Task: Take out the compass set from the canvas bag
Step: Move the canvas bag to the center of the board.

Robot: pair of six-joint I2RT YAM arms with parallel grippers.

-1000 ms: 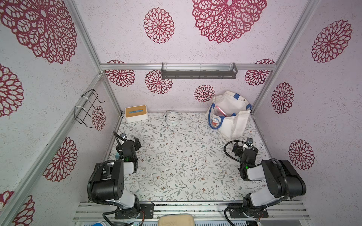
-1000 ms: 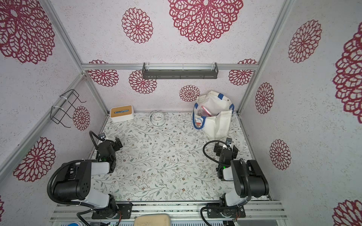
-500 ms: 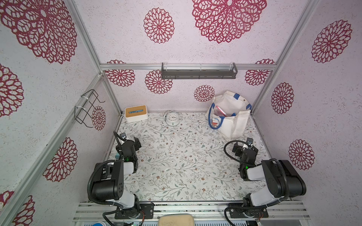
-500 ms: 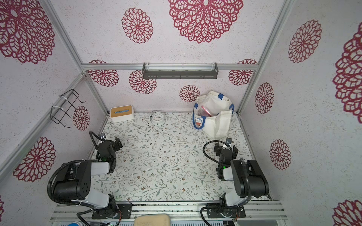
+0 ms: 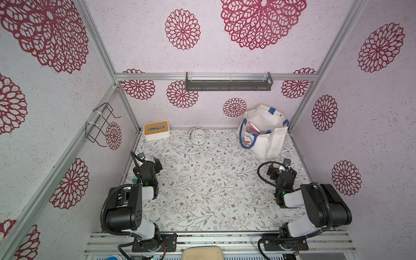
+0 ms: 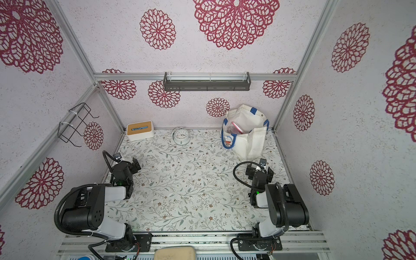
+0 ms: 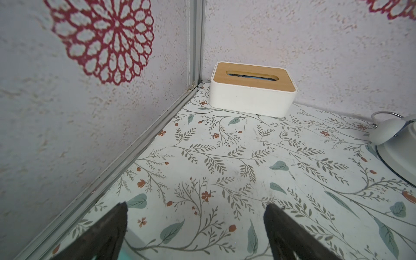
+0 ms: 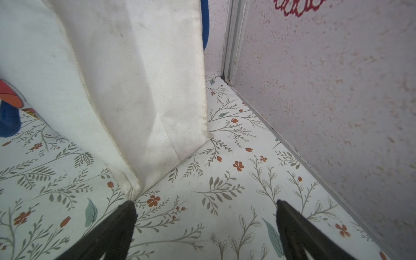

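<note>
- Off-white cloth forms the canvas bag (image 5: pixel 269 144), which stands upright in the far right corner of the bench (image 5: pixel 202 180) with its mouth open upward. The two walls close behind it probably help it stay up.
- A pink-edged flat case (image 5: pixel 254 128) leans inside the open mouth. It is judged to be the compass set, though no detail confirms this. It sits inside the bag, so removal is not yet done.
- One blue strap handle (image 8: pixel 9 121) droops down the printed side, which keeps the mouth clear for access from above.
- Right pincer (image 8: pixel 204 202): jaws wide, holding nothing, low over the bench. One fingertip lies just beside the bag's near bottom corner; contact cannot be confirmed.
- Left pincer (image 7: pixel 195 206): jaws wide, empty, low near the left wall, facing the tissue box (image 7: pixel 252 94) and well apart from the bag.
- Next move, as judged: the right arm is nearer, so it should rise above the rim and descend into the mouth.
- Risk: the cloth walls look limp, so a sideways pull may tip the bag.
</note>
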